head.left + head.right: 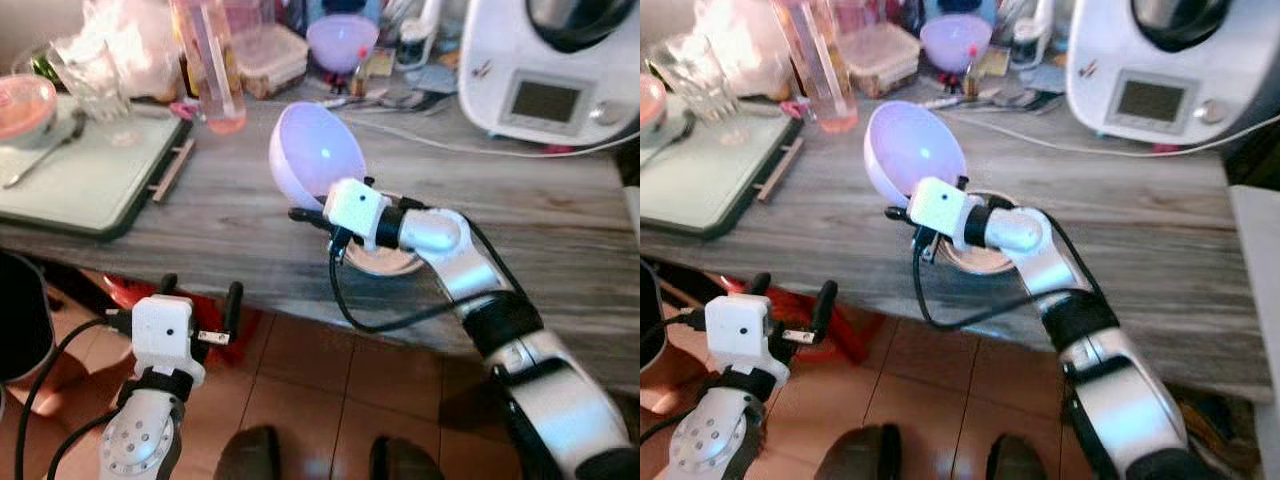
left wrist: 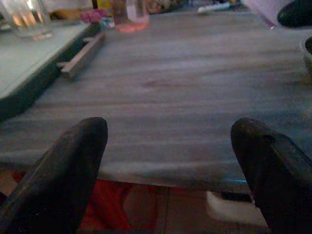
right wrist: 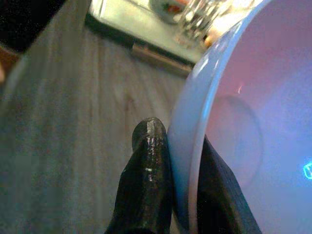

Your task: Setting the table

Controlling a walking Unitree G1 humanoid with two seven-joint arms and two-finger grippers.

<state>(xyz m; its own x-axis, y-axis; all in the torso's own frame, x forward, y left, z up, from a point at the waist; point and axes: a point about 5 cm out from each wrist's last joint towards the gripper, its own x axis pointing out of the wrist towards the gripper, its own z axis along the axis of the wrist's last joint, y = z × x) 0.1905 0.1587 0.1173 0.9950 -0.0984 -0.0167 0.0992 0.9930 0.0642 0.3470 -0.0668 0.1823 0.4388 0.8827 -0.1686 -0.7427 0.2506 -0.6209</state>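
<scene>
Two black fingers of the right gripper (image 1: 318, 214) pinch the rim of a pale lilac, glossy plastic bowl (image 1: 317, 149), one finger outside the wall and one inside, as the right wrist view shows. The bowl is tipped on edge at the centre of the frame, its hollow facing the camera, held above the grey wood-grain table (image 1: 240, 225). Just below the gripper a round white dish (image 1: 385, 262) sits on the table near its front edge. At the lower left of the frame the left gripper (image 1: 198, 295) hangs in front of the table edge, over the tiled floor, its fingers spread wide apart around nothing. A pale green tray with a dark rim (image 1: 85, 185) lies at the upper left, carrying a clear drinking glass (image 1: 95, 80). A white kitchen appliance with a small screen (image 1: 545, 65) stands at the upper right.
</scene>
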